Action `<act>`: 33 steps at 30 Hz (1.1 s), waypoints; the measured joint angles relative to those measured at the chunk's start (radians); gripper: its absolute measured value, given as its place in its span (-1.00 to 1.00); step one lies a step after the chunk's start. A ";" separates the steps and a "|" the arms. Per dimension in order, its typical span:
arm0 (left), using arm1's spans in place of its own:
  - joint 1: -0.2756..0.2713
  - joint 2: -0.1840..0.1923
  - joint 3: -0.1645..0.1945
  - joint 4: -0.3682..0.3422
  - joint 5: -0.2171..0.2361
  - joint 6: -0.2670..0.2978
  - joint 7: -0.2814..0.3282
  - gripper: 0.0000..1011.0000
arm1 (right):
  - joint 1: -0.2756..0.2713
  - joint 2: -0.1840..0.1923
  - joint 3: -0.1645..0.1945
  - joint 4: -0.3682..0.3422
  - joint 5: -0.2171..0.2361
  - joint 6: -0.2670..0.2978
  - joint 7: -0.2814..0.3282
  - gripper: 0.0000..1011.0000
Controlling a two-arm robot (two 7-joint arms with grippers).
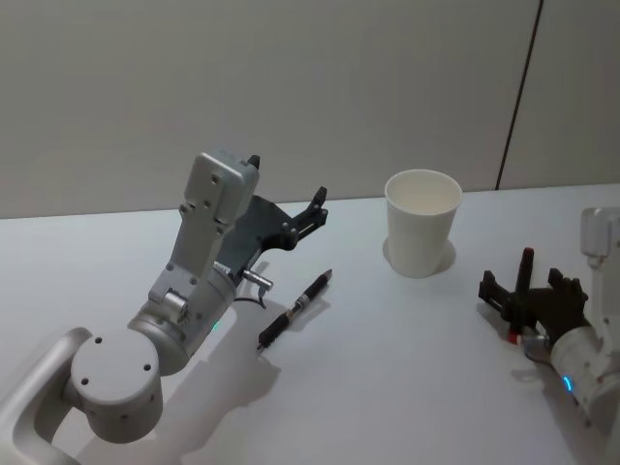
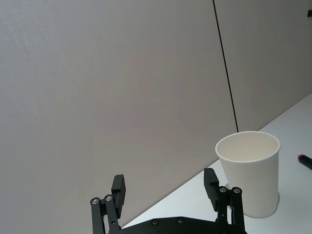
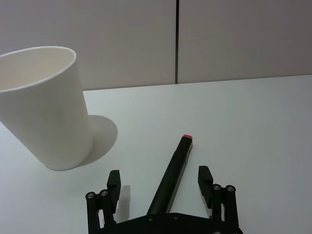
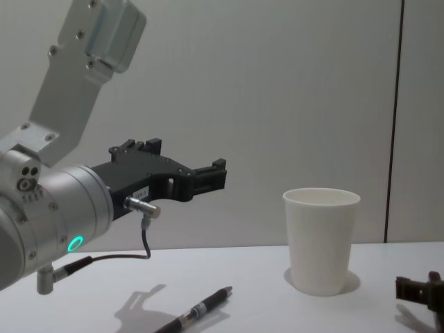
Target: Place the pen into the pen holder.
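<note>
Head view: the left tool (image 1: 289, 182) is hovering, jaws apart, above the pen (image 1: 295, 310) at centre. The right tool (image 1: 526, 287), lower right, is sitting spread wide

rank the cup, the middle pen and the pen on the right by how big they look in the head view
1. pen holder, clearly largest
2. middle pen, long but thin
3. right pen, looks shortest, but the open right tool hides its middle, so unsure
</note>
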 joint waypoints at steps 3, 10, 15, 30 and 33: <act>0.000 0.000 0.000 0.000 0.000 0.000 0.000 0.98 | 0.005 -0.006 -0.002 0.008 -0.004 0.002 -0.005 0.98; 0.000 0.000 0.000 0.000 0.000 0.000 0.000 0.98 | 0.016 -0.024 -0.006 0.026 -0.015 0.005 -0.020 0.98; 0.000 0.000 0.000 0.000 0.000 0.000 0.000 0.98 | 0.017 -0.027 -0.005 0.028 -0.018 0.006 -0.021 0.98; 0.000 0.000 0.000 0.000 0.000 0.000 0.000 0.98 | 0.013 -0.029 0.009 0.017 -0.020 0.022 -0.026 0.98; 0.000 0.000 0.000 0.000 0.000 0.000 0.000 0.98 | 0.013 -0.029 0.012 0.016 -0.022 0.030 -0.030 0.98</act>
